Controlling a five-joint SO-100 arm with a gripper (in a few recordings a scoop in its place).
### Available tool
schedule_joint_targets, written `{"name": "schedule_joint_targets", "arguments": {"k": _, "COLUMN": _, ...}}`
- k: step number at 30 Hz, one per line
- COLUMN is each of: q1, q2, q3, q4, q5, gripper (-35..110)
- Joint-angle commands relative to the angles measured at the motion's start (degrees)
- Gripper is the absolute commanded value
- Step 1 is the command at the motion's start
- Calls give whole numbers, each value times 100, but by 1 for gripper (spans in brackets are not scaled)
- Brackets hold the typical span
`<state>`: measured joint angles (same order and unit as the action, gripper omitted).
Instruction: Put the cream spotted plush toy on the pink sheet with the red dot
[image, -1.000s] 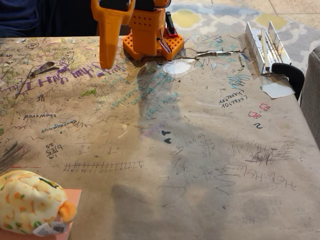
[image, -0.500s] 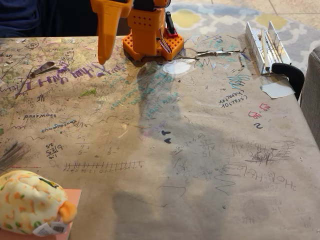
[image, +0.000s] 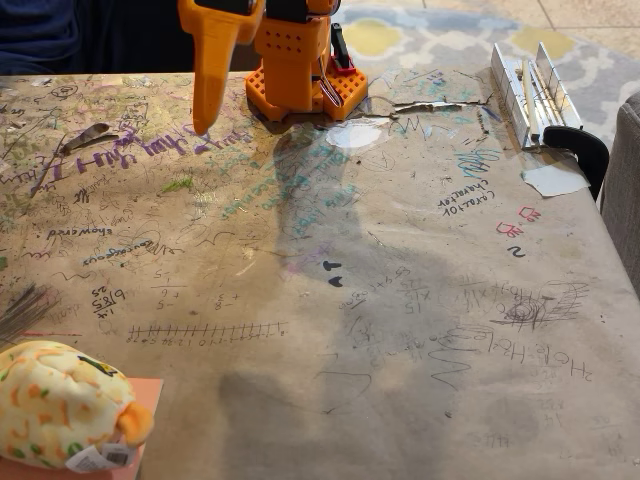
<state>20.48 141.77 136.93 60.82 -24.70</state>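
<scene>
Hanging my tool (image: 205, 122) near my orange base (image: 300, 75), far from the cream spotted plush toy (image: 62, 405), I cannot tell whether its fingers are parted. The toy sits on the pink sheet with the red dot (image: 143, 395) at the desk (image: 400, 300) corner, snout rightward, long axis left-right. Best practice, I judge: retreat clear, leaving the toy undisturbed.
</scene>
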Motion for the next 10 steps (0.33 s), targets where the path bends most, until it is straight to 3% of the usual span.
{"name": "schedule_joint_targets", "arguments": {"k": 1, "q1": 62, "q2": 176, "q3": -97, "q4": -18, "q5": -114, "gripper": 38}}
{"name": "schedule_joint_targets", "arguments": {"k": 10, "q1": 18, "q2": 264, "q3": 44, "q4": -79, "q5": -62, "gripper": 38}}
